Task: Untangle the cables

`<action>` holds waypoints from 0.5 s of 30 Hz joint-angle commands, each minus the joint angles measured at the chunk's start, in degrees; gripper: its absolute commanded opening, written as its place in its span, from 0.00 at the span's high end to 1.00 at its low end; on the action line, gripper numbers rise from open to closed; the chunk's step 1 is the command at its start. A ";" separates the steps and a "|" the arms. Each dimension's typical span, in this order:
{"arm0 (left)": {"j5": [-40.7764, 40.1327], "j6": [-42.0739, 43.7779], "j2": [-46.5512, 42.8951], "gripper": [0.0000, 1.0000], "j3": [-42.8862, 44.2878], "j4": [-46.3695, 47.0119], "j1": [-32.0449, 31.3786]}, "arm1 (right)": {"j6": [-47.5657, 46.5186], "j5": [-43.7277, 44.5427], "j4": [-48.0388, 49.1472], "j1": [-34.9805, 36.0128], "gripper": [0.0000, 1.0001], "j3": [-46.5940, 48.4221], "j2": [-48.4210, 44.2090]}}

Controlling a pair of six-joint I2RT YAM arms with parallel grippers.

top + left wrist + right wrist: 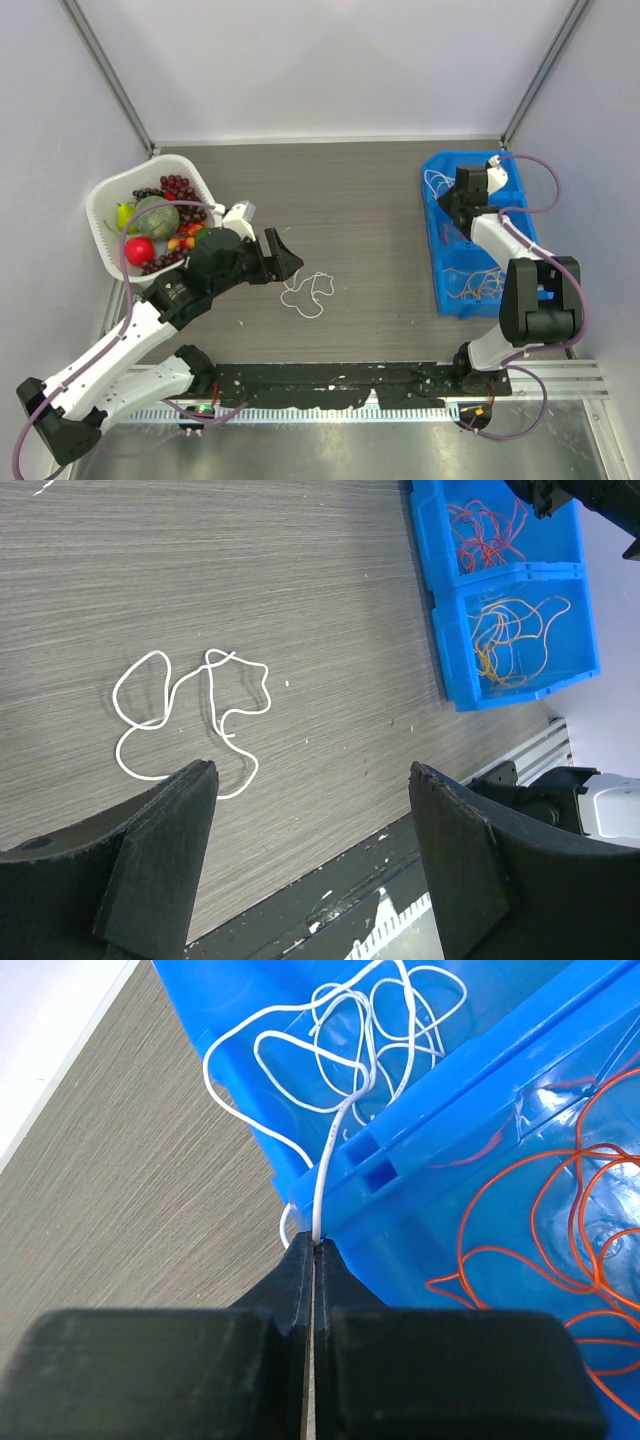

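The right gripper (313,1247) is seen with its jaws pressed together on a white strand (322,1175), which is pinched at the very tips. From the pinch, the strand is led up over the wall of the blue bin (450,1090) into a heap of white cables (375,1055) lying in one compartment. Orange cables (585,1150) are seen in the neighbouring compartment, behind a divider. In the top view, the right gripper (447,205) is placed over the far left part of the bin (437,270), which is set lengthwise at the right side of the table (370,200); the white heap is held in the far compartment. From the left wrist, reddish-orange cables (490,530) and yellow cables (520,630) are shown in two adjoining compartments of the bin (452,675). The left gripper (312,775) is held with its jaws wide apart and nothing between them, above the table and just beside a loose cable (190,715). This white cable (307,292) is laid in open loops on the bare wood near the middle, well apart from the bin. A white basket (105,205) of fruit is set at the left, behind the left gripper (285,255).
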 commanded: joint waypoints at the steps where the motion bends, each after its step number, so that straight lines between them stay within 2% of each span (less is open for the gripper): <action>1: -0.11 0.13 -0.79 0.19 -0.17 1.33 0.14 | 1.07 1.49 3.16 -0.49 0.99 2.76 -4.11; 8: 0.33 -0.14 -0.97 0.20 -0.26 1.24 0.14 | 0.54 4.47 3.16 -0.40 0.99 9.17 -2.88; 9: 0.42 -0.23 -1.14 0.20 -0.26 1.15 0.14 | 0.37 5.52 3.16 -2.40 0.98 10.84 -2.19; 11: 0.24 -0.14 -1.67 0.20 -0.52 0.98 0.14 | -1.65 6.84 0.45 -3.47 0.67 14.26 0.26; 12: 0.07 -0.23 -1.84 0.20 -0.78 0.98 0.14 | -2.26 6.76 -1.22 -3.82 0.54 16.28 1.24; 14: -0.20 -0.14 -2.28 0.20 -1.48 0.89 0.14 | -3.40 5.62 -11.03 -4.97 0.51 22.26 4.49; 15: -0.46 -0.14 -2.37 0.20 -1.83 0.80 0.14 | -3.76 5.27 -11.51 -4.62 0.50 22.97 4.33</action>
